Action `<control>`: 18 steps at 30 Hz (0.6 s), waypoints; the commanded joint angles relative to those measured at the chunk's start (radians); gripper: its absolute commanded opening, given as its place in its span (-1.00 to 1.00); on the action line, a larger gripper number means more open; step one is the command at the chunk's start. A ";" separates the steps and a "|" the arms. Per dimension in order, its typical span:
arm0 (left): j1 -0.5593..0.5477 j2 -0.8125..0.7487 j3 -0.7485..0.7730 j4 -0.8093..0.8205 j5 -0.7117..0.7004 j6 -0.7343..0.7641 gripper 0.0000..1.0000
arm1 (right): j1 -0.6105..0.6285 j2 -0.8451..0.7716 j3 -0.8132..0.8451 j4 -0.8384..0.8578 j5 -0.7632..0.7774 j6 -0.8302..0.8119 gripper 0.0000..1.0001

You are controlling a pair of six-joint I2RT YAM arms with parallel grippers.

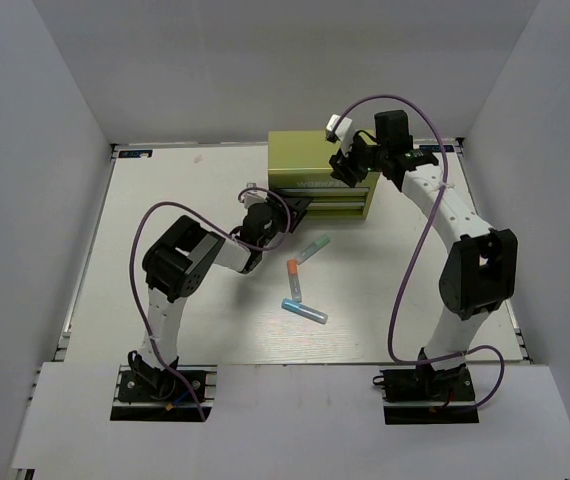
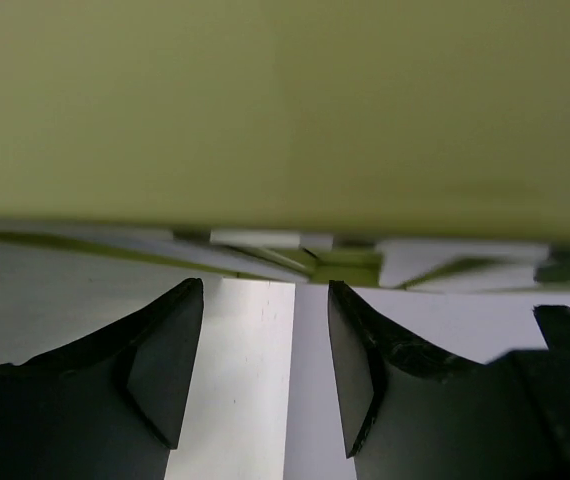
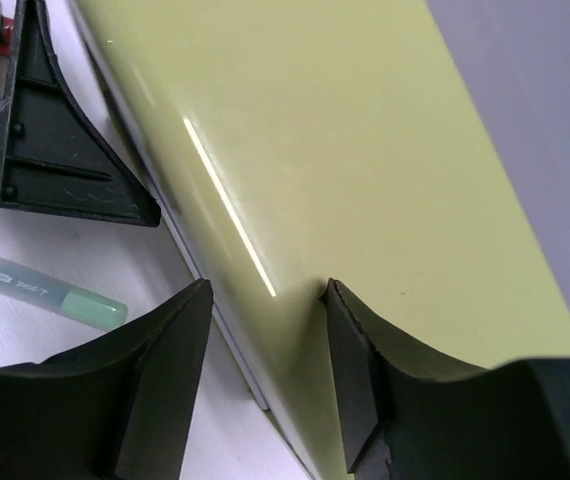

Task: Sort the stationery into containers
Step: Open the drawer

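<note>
Counted three stubby plastic markers on the flat white table (image 1: 185, 220), all close to one another: a mint-green marker (image 1: 313, 248) nearest the box, an orange-capped marker (image 1: 293, 279) in the middle, a light-blue marker (image 1: 305, 312) nearest the arms. Counted one boxy, glossy lime-green toolbox (image 1: 300, 155) with two shallow front drawers (image 1: 340, 205), their left end hidden behind the left pincer (image 2: 262, 370). Found that pincer released, its dark wedge-shaped fingers (image 2: 165, 370) apart and grasping nothing, the box a green blur close ahead. Found the right pincer (image 3: 265, 370) released too, over the box's shiny surface. Could not make out the drawers' contents.
</note>
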 commanded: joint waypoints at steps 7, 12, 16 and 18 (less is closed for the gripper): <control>-0.015 0.034 0.068 -0.001 -0.109 -0.051 0.21 | -0.015 0.031 0.083 -0.036 0.039 0.010 0.17; -0.026 0.060 0.079 -0.002 -0.166 -0.091 0.08 | -0.018 0.047 0.100 -0.064 0.039 0.006 0.19; -0.035 0.084 0.111 -0.001 -0.188 -0.111 0.01 | -0.018 0.062 0.115 -0.084 0.041 0.003 0.20; -0.035 0.095 0.120 -0.012 -0.197 -0.111 -0.01 | -0.018 0.071 0.124 -0.089 0.045 0.006 0.20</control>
